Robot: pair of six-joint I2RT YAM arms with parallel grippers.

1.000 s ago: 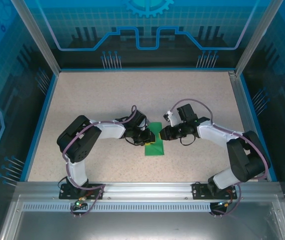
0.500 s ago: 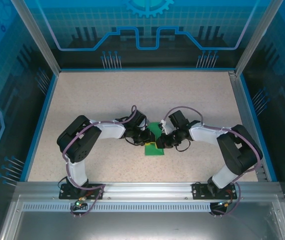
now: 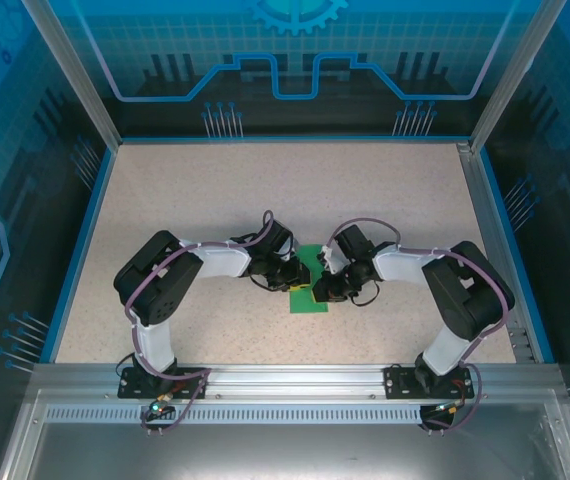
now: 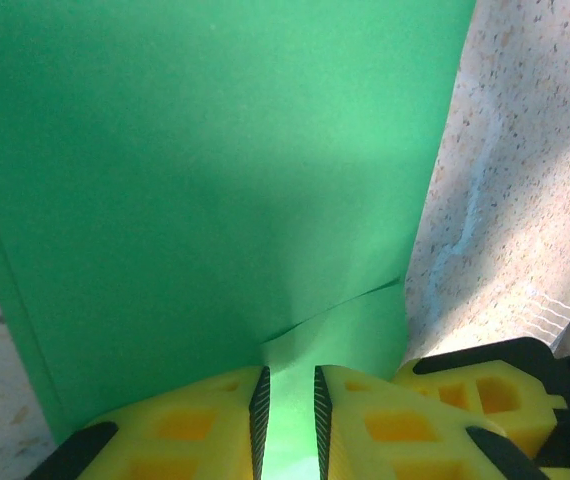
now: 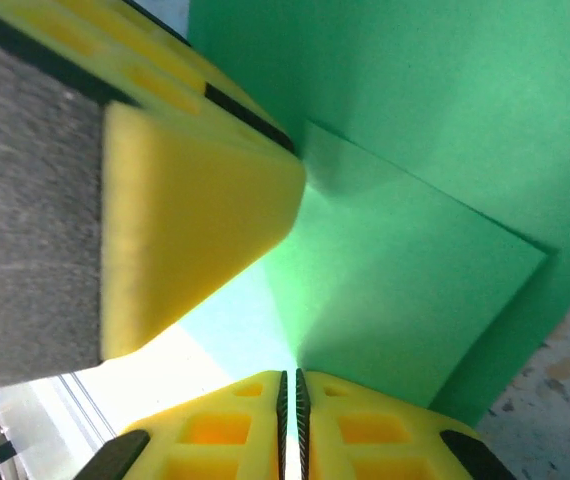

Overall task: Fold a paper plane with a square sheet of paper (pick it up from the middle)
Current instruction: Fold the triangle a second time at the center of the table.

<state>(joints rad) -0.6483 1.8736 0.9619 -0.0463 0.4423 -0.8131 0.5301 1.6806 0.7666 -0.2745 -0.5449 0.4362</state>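
Observation:
The green sheet of paper (image 3: 310, 303) lies folded into a narrow strip at the table's middle, between both arms. My left gripper (image 3: 299, 284) comes in from the left with its tips down on the paper (image 4: 215, 180). Its jaws stand a narrow gap apart (image 4: 287, 375), and a paler lifted flap (image 4: 350, 325) shows between them. My right gripper (image 3: 318, 289) reaches in from the right and is slightly open at the edge of that lifted flap (image 5: 405, 270). The left gripper's yellow finger (image 5: 195, 200) sits close beside it.
The speckled beige table (image 3: 195, 190) spreads wide around the paper. A blue rim (image 3: 83, 240) and clear walls enclose it. An aluminium rail (image 3: 285, 375) carries both arm bases along the near edge.
The right gripper has come down over the paper and slightly toward the near edge, beside the left gripper, and its elbow has swung inward. The left arm has stayed still.

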